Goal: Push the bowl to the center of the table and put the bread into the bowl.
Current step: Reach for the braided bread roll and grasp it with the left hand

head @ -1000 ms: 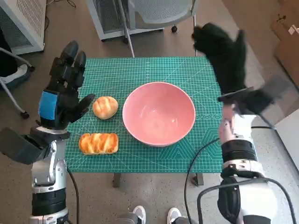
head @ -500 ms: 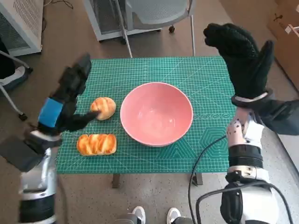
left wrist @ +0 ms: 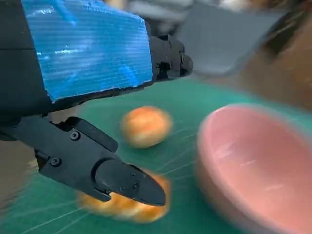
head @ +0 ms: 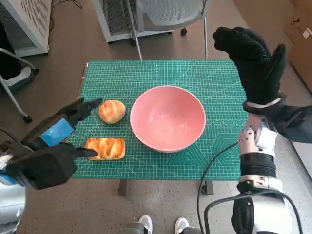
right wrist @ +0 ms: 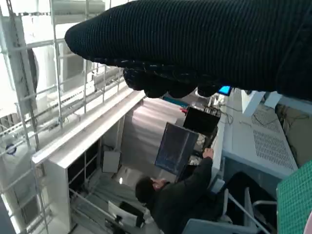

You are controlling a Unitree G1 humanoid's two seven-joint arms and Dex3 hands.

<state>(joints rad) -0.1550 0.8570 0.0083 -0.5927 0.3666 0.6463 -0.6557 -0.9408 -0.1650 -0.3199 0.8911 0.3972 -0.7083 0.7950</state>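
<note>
A pink bowl (head: 167,117) stands near the middle of the green mat (head: 161,73); the left wrist view shows the bowl (left wrist: 258,165) blurred. A round bun (head: 112,111) lies to its left, also visible as the bun (left wrist: 146,126) in the wrist view. A long braided bread (head: 106,148) lies nearer the front edge, seen again as the bread (left wrist: 124,204). My left hand (head: 56,134) hovers low over the table's left edge, fingers spread and empty, one fingertip just above the long bread. My gloved right hand (head: 253,61) is raised high at the right, open with nothing in it.
A chair (head: 168,12) and a white cabinet stand behind the table. Another white unit (head: 24,24) stands at the far left. In the right wrist view a seated person (right wrist: 180,195) faces a monitor.
My left hand has dropped and swung down toward the front left corner, its fingers now level over the breads. The right hand rose beside the table and holds still. The camera shifted slightly.
</note>
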